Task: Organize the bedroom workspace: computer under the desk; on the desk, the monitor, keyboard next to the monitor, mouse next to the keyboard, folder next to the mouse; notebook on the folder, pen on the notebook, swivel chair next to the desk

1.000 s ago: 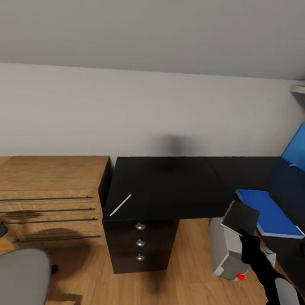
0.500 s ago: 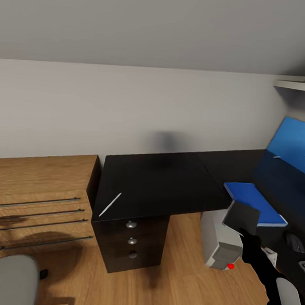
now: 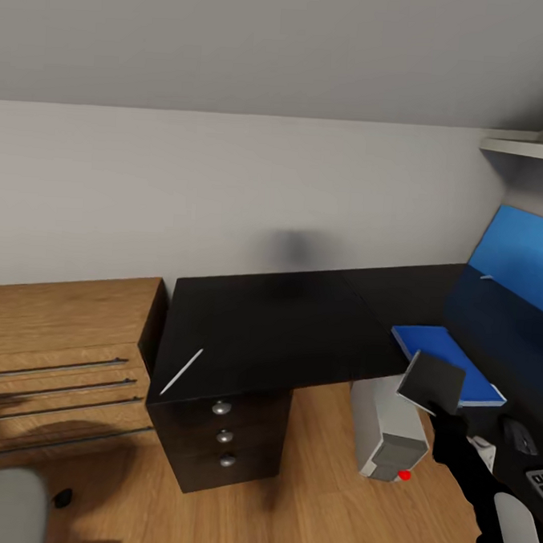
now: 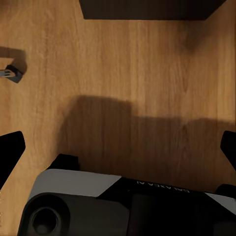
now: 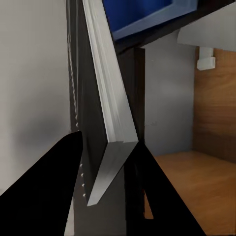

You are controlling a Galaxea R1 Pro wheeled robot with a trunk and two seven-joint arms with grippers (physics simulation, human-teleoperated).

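Glossy black L-shaped desk [image 3: 284, 328] carries the flat bright blue folder [image 3: 443, 362]. Right gripper [image 3: 440, 412] is clamped on the thin dark grey notebook [image 3: 431, 382]; level it, then lower it squarely onto the folder.

Glossy black desk [image 3: 284, 328], bright blue folder [image 3: 447, 362], dark grey notebook [image 3: 431, 382], silvery-white pen [image 3: 181, 371]

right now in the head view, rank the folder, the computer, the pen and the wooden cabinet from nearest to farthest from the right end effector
1. The folder, on the desk just behind the right end effector, which holds the notebook.
2. The computer, under the desk, just left of it; close to the folder's rank.
3. The pen, at the desk's far left corner.
4. The wooden cabinet, beyond the desk's left end.
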